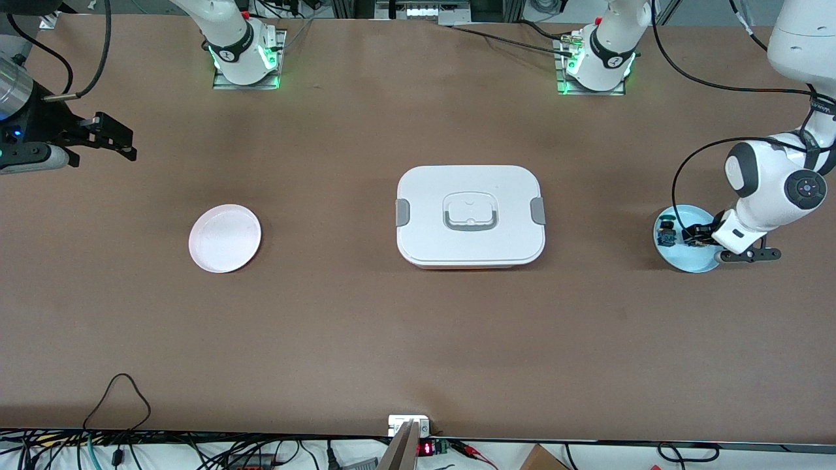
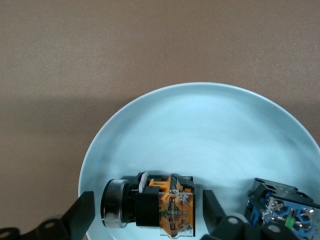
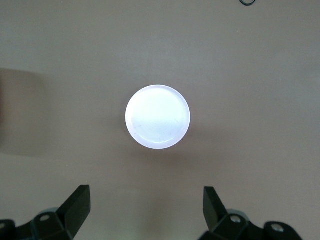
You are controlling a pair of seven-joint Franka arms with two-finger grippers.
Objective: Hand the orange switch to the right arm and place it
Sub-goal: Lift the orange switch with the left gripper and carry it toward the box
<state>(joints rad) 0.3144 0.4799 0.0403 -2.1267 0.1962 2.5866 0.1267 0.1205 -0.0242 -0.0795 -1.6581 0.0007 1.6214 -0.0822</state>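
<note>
The orange switch lies on its side on a light blue plate at the left arm's end of the table. It has a black body, an orange back and a round silver-rimmed cap. My left gripper is down over the plate, open, with one finger on each side of the switch and a small gap at both sides. My right gripper hangs open and holds nothing, up over the right arm's end of the table. In the right wrist view its fingertips stand wide apart.
A second small switch with a blue back lies on the same blue plate, beside the orange one. A pale pink plate sits toward the right arm's end. A white lidded box with grey latches stands mid-table.
</note>
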